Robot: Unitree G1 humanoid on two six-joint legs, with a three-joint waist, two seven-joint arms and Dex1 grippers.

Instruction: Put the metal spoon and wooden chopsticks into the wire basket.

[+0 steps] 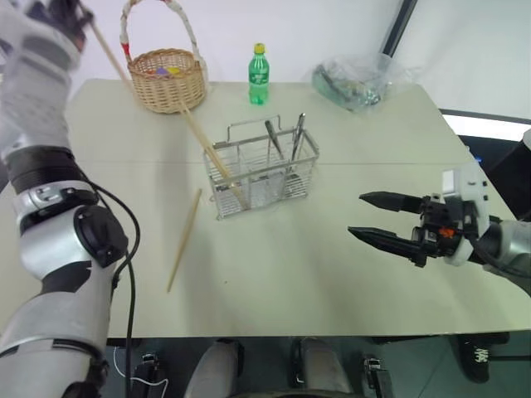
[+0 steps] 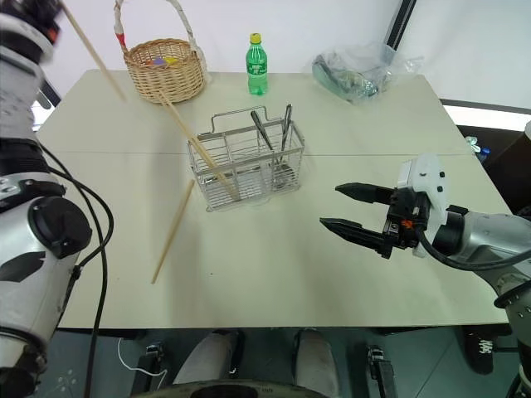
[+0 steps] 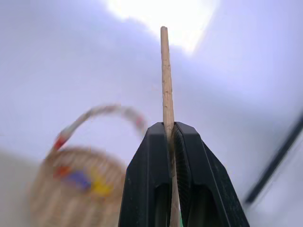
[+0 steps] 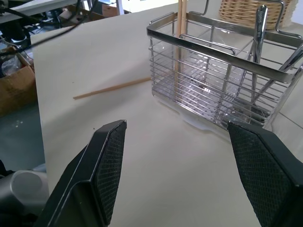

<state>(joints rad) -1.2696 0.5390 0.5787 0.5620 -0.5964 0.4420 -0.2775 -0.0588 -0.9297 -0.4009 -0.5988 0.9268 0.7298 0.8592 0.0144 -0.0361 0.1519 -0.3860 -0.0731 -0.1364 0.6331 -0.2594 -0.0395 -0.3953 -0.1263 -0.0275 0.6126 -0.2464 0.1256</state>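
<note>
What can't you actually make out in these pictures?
- Clear plastic bag, head views: contents too crumpled and small to tell.
- Wicker basket, head views: coloured bits inside too small to name; left wrist view blurs it.
- Left gripper: shut on a chopstick, its fingers out of frame in the head views.
- Utensils in the wire basket: lower ends screened by wires.

A big pale table (image 1: 332,274) fills the middle of the picture. Behind it, along the top, is a plain white wall (image 1: 315,25). A dark pole (image 1: 398,29) leans at the upper right. Under the table's near edge the floor (image 2: 431,365) is grey. A brown cardboard box (image 4: 14,90) sits on the floor beside it.
</note>
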